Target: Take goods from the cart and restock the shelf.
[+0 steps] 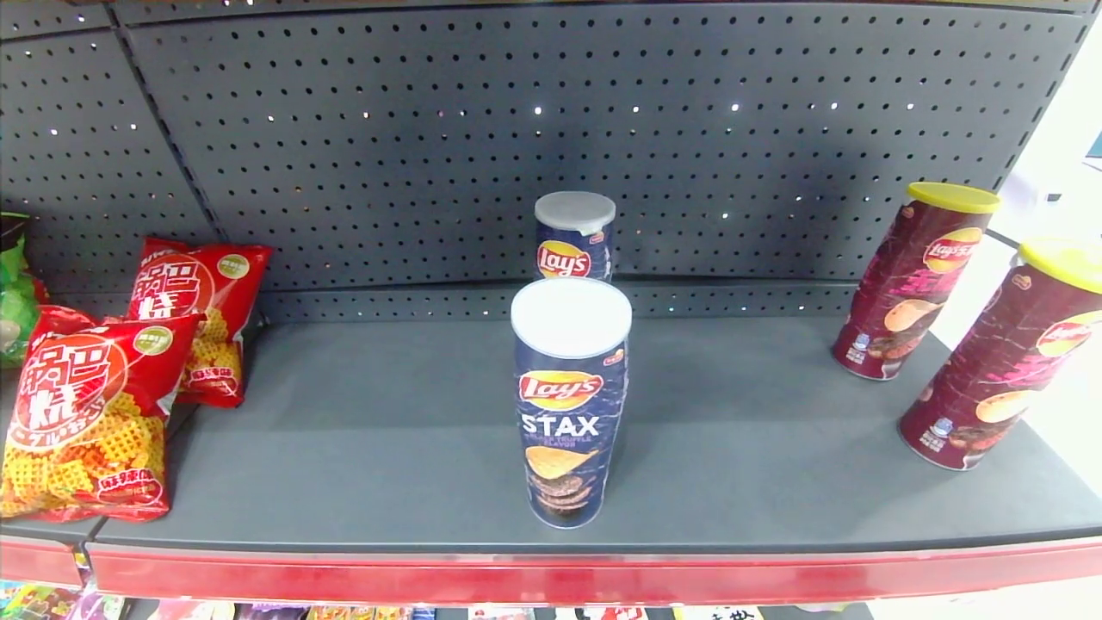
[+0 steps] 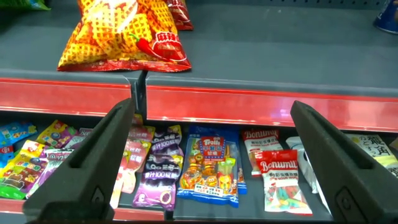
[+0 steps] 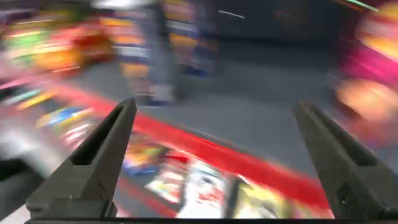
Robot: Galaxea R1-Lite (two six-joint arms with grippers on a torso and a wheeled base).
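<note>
With both claws empty, we judge the step in hand to be fetching the next item for the shelf [image 1: 362,430]. Our left claw [image 2: 211,107] hangs spread wide before the shelf's red edge strip [image 2: 249,102], near the end where the red snack bags [image 2: 124,37] lie. Our right claw [image 3: 214,106] is also spread, facing the shelf with nothing between its jaws.

To do this well, we should draw both arms clear of the red strip before turning, so that no finger clips the front blue can [image 1: 568,413], which stands upright close to the edge. A new can probably belongs in line with it and the rear blue can [image 1: 575,237], or in the open stretch toward the two maroon cans [image 1: 913,284] at the right.

The shelf is flat dark metal backed by a perforated panel [image 1: 430,129]. Candy packets [image 2: 208,168] lie on the tier below.
</note>
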